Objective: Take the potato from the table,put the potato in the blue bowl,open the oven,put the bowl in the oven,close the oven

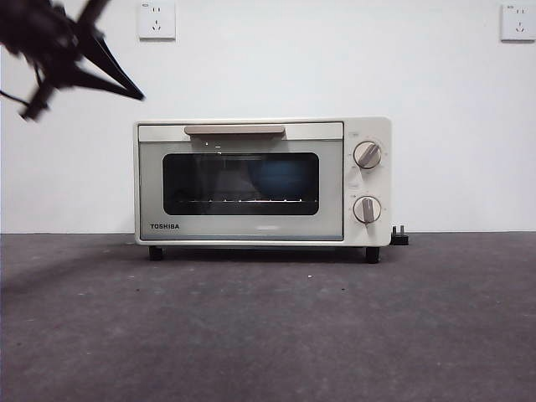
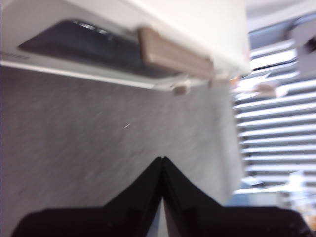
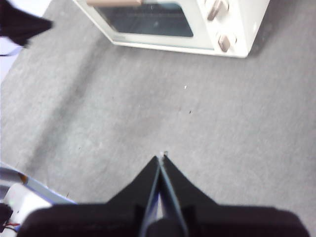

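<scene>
Oven [image 1: 263,182] door shut; left claw [image 2: 162,159] closed, empty, above table [image 2: 98,143]

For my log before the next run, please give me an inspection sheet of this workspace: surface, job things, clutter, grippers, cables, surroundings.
Surface: dark grey table, matte and speckled.
Job things: TOSHIBA oven stands at the back, door shut; a blue shape shows through the glass, probably the blue bowl. Potato: nothing seen.
Clutter: nothing seen.
Grippers: left gripper shut, holds nothing, in the air near the oven handle. Right gripper shut, holds nothing, above the table in front of the oven.
Cables: black plug beside the oven's foot.
Surroundings: white wall, two sockets.
</scene>
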You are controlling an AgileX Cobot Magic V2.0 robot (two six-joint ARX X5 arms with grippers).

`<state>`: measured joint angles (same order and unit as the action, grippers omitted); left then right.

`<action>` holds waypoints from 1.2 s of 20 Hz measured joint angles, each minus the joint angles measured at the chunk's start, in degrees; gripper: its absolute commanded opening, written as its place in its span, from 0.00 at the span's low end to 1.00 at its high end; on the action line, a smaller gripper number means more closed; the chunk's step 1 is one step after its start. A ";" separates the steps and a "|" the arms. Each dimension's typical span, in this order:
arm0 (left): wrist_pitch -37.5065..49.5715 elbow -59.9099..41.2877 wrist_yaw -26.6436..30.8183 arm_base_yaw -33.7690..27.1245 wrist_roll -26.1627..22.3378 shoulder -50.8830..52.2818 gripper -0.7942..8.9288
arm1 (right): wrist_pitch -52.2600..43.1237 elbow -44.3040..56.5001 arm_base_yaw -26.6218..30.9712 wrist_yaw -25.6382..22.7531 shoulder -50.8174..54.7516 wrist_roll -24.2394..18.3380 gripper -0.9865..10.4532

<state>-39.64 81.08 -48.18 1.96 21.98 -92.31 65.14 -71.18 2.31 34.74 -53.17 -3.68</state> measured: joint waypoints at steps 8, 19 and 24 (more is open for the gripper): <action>-18.27 -0.02 18.86 3.10 -23.06 21.97 0.08 | 0.09 0.00 -0.02 0.09 1.11 -0.17 0.08; -25.62 0.00 28.85 3.10 -27.80 46.05 0.08 | 0.37 0.00 -0.04 0.20 2.71 -0.42 0.08; -31.12 0.07 29.42 3.10 -27.96 47.30 0.08 | 0.52 0.00 -0.04 0.07 2.69 -0.42 0.08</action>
<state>-70.76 81.14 -18.76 5.06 -5.98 -45.01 65.67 -71.18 2.26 34.81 -50.48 -4.10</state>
